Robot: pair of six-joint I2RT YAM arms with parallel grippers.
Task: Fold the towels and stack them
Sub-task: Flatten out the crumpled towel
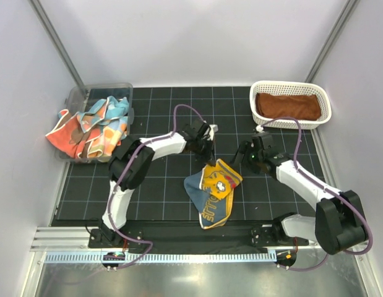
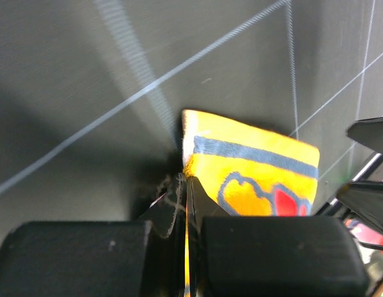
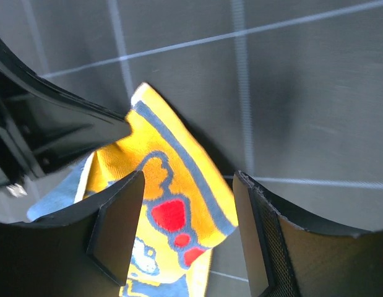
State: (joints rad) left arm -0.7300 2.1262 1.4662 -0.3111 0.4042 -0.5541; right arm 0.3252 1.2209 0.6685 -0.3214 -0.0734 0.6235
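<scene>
A blue towel with yellow tiger print (image 1: 214,190) lies crumpled on the black grid mat, its far corner lifted. My left gripper (image 1: 207,158) is shut on that yellow corner; in the left wrist view a thin strip of the towel (image 2: 253,166) runs between the closed fingers of the gripper (image 2: 186,183). My right gripper (image 1: 243,156) stands open just right of the same corner. In the right wrist view the towel (image 3: 179,185) lies between and below the spread fingers of the gripper (image 3: 186,201), not pinched. A rust-brown towel (image 1: 288,106) lies flat in the white basket (image 1: 291,86).
A clear plastic bin (image 1: 86,94) at the back left holds polka-dotted and coral-red cloths (image 1: 92,127) that spill over its left rim. The left gripper's dark fingers (image 3: 67,120) show close by in the right wrist view. White walls enclose the mat (image 1: 160,198).
</scene>
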